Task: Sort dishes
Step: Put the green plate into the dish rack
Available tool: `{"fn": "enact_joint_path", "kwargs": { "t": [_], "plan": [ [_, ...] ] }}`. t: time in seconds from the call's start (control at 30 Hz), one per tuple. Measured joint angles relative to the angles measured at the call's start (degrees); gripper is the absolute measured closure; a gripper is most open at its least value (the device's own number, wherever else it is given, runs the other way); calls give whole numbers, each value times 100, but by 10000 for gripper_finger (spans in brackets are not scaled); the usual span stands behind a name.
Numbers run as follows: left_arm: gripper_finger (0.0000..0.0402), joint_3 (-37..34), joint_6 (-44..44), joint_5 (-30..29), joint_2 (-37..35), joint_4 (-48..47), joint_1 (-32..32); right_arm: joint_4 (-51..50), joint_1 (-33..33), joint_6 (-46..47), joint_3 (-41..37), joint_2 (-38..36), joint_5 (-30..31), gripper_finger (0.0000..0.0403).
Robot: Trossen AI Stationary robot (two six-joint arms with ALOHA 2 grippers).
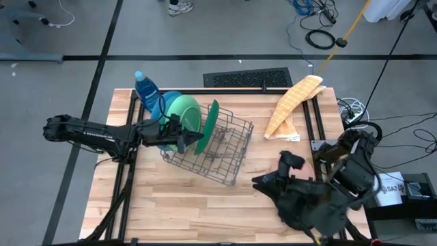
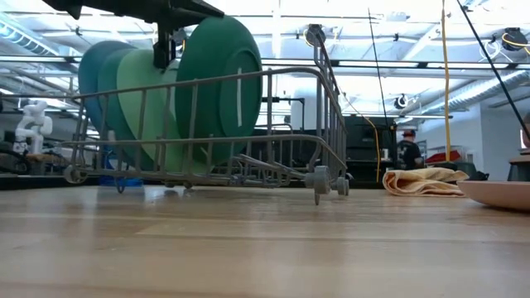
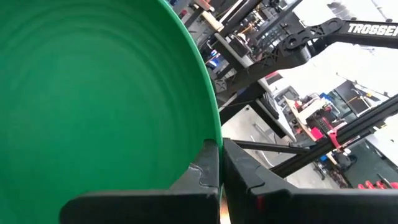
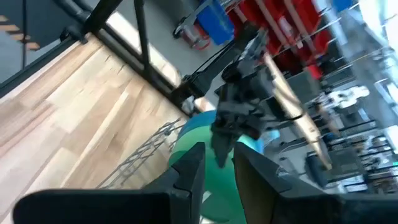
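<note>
A grey wire rack [image 1: 217,147] stands on the wooden table. A blue plate [image 1: 166,102] and a light green plate [image 1: 183,109] stand on edge in its left end, and both show in the low view [image 2: 93,74] [image 2: 137,99]. My left gripper [image 1: 191,139] is shut on the dark green plate [image 1: 208,126], which stands upright in the rack [image 2: 219,83]. My right gripper [image 1: 259,181] is open and empty at the near right, pointing toward the rack. A pink plate [image 2: 497,193] lies flat on the table at the right. The black plate is hidden. My left gripper pinches the dark green plate's rim [image 3: 208,134] between its two fingers [image 3: 204,171], one on each face. It comes from the table's left, above the rack. The plate stands on edge with its lower part inside the rack [image 2: 207,157]. Whether it rests on the wires cannot be told.
A blue bottle [image 1: 145,87] stands behind the rack's left end. A tan cloth [image 1: 293,106] lies at the far right. Black frame rails [image 1: 313,126] run along the table's left and right sides. Bare wood lies along the near edge [image 1: 191,212].
</note>
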Motion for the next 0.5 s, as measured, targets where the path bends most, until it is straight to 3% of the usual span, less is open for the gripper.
{"fn": "enact_joint_path", "kwargs": {
  "t": [0.3,0.5],
  "plan": [
    [391,-8,19,-124,10,102,2,-307,-1175,734,2,146,-153,303],
    [390,-15,114,-151,0,187,2,-298,-2241,396,0,315,-1491,321]
  ]
}}
